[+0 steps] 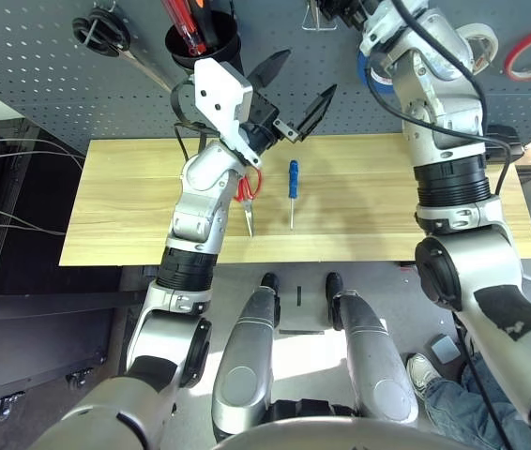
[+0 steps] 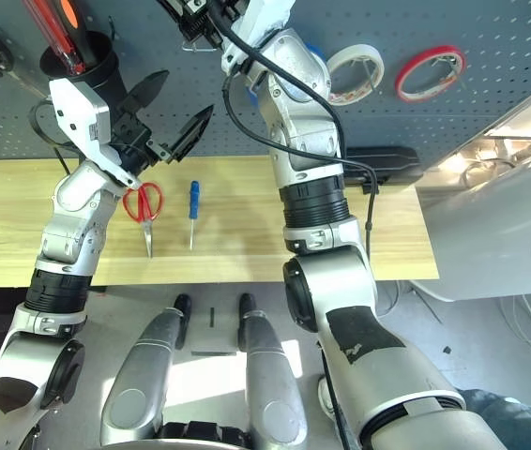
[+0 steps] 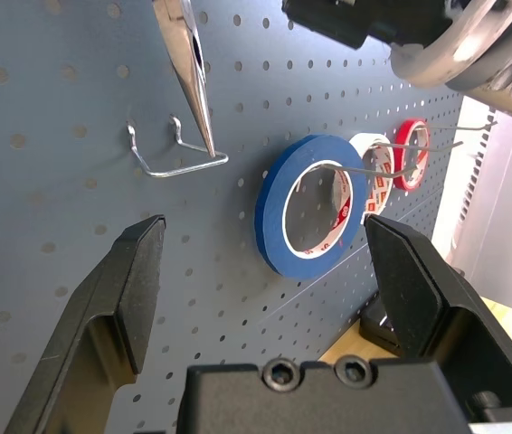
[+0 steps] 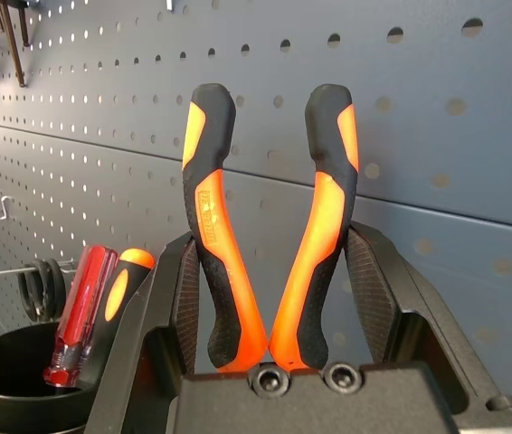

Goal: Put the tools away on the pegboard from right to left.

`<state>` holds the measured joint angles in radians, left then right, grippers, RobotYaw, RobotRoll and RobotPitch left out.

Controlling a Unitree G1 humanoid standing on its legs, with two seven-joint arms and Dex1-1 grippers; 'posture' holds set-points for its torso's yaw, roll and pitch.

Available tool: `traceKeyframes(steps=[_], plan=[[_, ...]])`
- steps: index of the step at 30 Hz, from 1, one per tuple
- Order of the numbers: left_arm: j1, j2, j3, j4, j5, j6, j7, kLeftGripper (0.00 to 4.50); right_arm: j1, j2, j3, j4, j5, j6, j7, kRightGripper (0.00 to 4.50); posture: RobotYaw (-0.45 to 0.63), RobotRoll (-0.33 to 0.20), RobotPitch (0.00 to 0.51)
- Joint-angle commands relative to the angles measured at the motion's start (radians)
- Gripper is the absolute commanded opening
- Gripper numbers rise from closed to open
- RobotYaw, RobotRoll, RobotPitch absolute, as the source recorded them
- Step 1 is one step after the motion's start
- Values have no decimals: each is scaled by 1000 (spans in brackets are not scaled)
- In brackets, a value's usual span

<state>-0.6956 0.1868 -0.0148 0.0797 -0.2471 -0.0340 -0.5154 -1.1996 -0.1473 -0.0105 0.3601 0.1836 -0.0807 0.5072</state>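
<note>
Two tools lay on the worktop (image 1: 359,202): the scissors (image 2: 143,204), red-handled, and the screwdriver (image 1: 293,186), blue-handled, side by side midway between the front and back edges and apart from one another. The blue tape (image 3: 308,202) hung on a long hook on the pegboard (image 2: 491,37), beside a white roll (image 2: 357,69) and a red roll (image 2: 430,73). The pliers (image 4: 270,221) were held in the right claw (image 4: 270,357), both orange-and-black handles pinched between its fingers, handles pointing up along the panel; in the left wrist view their steel nose (image 3: 188,77) pointed down at a wire hook (image 3: 175,154), touching or just short of it, which could not be told. The left claw (image 1: 294,89) stood wide and empty in front of the board, above the scissors. Handling notes, as judgement: pliers stiff and fairly heavy for their size, rubbery grips giving good purchase, hold best kept on both handles so the jaws stay closed; the nose is smooth metal and may slide off the wire. Screwdriver light, slim, apt to roll; best taken across the blue handle. Scissors light, flat to the wood, blades thin; the handle loops offer the thickest hold and the part to hang. A black cup (image 1: 204,47) on the board held red-handled drivers.
</note>
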Motion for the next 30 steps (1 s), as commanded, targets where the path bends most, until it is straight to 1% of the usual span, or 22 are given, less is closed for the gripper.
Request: traceKeyframes(steps=[1, 3, 5, 7, 8, 11, 18, 22, 30], plan=[[16, 5, -2, -25, 0, 9, -2, 4500, 4, 5, 14, -13, -5, -28, 13, 2691, 141, 0, 446], [16, 5, -1, -25, 0, 9, -2, 4500, 4, 5, 14, -12, -5, -29, 13, 2691, 141, 0, 446], [25, 9, -4, -35, -2, 19, -8, 4500, 17, 3, 23, 1, -22, -53, 15, 2691, 147, 0, 461], [31, 13, -6, -45, -4, 28, -11, 4500, 25, 2, 28, 12, -33, -71, 15, 2691, 147, 0, 461], [32, 17, -6, -49, -5, 35, -13, 4500, 35, -4, 42, 18, -57, -99, 15, 2691, 155, 0, 468], [36, 22, -7, -60, -7, 50, -14, 4500, 49, -18, 66, 37, -106, -157, 11, 2691, 155, 0, 470], [42, 24, -7, -70, -8, 63, -17, 4500, 43, -35, 70, 83, -149, -213, -1, 2691, 154, 0, 471], [44, 24, -7, -72, -8, 66, -18, 4500, 26, -34, 63, 98, -151, -229, -5, 2691, 155, 0, 472], [51, 26, -7, -78, -9, 74, -20, 4500, -10, -4, 35, 52, -91, -185, -8, 2691, 156, 0, 472]])
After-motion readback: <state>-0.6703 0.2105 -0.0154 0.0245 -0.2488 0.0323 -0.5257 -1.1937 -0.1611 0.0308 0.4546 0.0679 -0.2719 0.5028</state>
